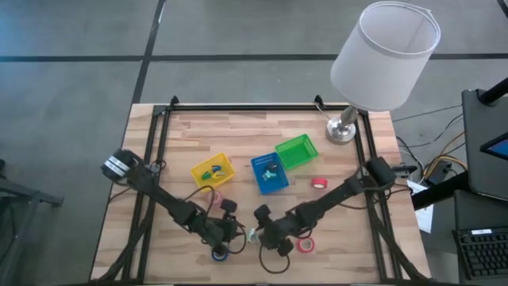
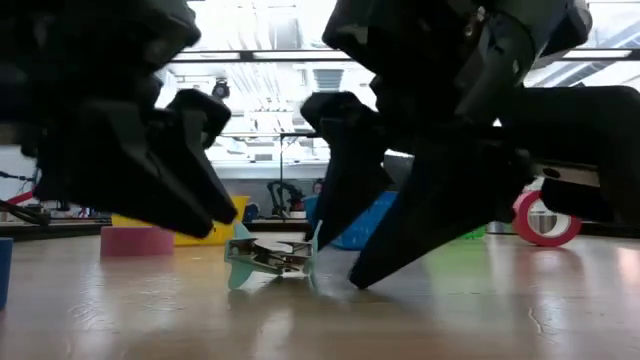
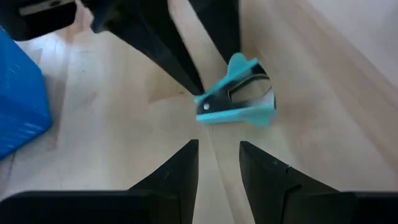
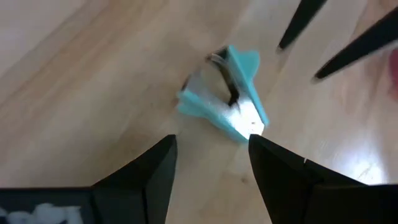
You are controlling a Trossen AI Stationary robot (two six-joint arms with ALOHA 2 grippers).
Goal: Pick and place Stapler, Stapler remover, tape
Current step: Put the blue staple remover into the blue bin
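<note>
Near edge of table (image 1: pixel 238 127), centre: teal stapler remover (image 2: pixel 270 256) lies on the bare wood, gripped by neither arm. Left gripper (image 3: pixel 217 163) sits low just left of it, fingers parted by a narrow gap, nothing between them. Right gripper (image 4: pixel 211 158) sits low just right of it, fingers spread wider, also holding nothing; tips point at the remover. Tape: red roll (image 1: pixel 319 183) right of the blue bin (image 1: pixel 270 172); a second red roll (image 1: pixel 306 245) by the right gripper; blue roll (image 1: pixel 219 254) by the left gripper. Yellow bin (image 1: pixel 213 169) and green bin (image 1: pixel 296 151) farther back. Lamp (image 1: pixel 381 63) at far right corner.
</note>
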